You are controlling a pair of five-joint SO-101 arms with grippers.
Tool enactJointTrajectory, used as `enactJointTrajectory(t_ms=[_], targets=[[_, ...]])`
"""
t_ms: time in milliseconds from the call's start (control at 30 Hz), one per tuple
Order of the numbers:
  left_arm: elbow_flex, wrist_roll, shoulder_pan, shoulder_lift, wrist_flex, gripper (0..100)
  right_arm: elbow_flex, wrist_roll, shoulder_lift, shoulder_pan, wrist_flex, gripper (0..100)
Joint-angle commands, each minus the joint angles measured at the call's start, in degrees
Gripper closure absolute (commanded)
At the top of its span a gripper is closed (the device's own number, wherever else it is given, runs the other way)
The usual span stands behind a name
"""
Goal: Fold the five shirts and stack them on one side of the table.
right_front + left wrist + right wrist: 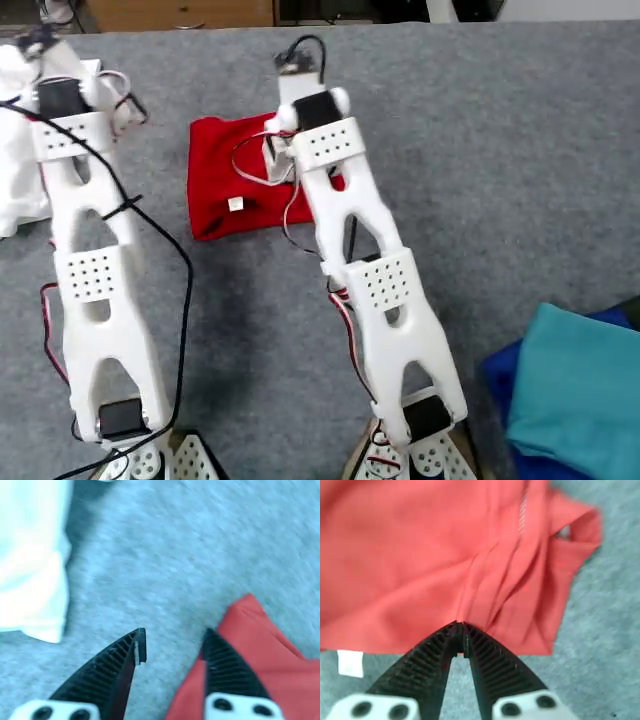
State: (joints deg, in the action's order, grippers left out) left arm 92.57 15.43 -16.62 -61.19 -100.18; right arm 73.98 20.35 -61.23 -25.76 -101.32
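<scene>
A red shirt [225,175] lies partly folded on the grey table, a white tag [235,204] showing near its front edge. My right gripper [460,632] is shut on a pinch of the red shirt [420,560], and pleats fan out from the pinch. My left gripper [172,642] hangs open over bare cloth-covered table, between a white shirt [30,560] and a corner of the red shirt [260,645]. The white shirt [18,150] is bunched at the far left edge. A teal shirt [580,385] lies on a blue one [500,380] at the front right.
The grey table cover [500,150] stretches bare across the back right. A black cable [180,280] loops between the two arms. Both white arms [380,280] reach from the front edge toward the back.
</scene>
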Motion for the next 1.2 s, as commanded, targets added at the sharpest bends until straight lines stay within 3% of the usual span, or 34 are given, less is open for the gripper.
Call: enactJointTrajectory(t_ms=[0,367,567,733,1167], targets=[[2.6,-0.4,-1.8,3.6,-0.6,97,-3.1,-0.6,3.2,-0.9,-0.7,99.3],[2.6,-3.2,-2.1,3.2,-0.6,98,-16.8,-4.2,3.3,5.1,0.5,99.3],[2.6,-3.2,-1.8,3.2,-0.6,98,-17.1,-5.3,3.7,11.1,-0.8,99.3],[2.5,-3.2,-1.5,3.2,-0.6,98,-16.9,-8.1,5.8,11.5,-0.9,99.3],[-0.1,-1.8,11.2,3.5,0.2,98,-17.6,-17.3,23.0,10.2,-0.9,97.7]])
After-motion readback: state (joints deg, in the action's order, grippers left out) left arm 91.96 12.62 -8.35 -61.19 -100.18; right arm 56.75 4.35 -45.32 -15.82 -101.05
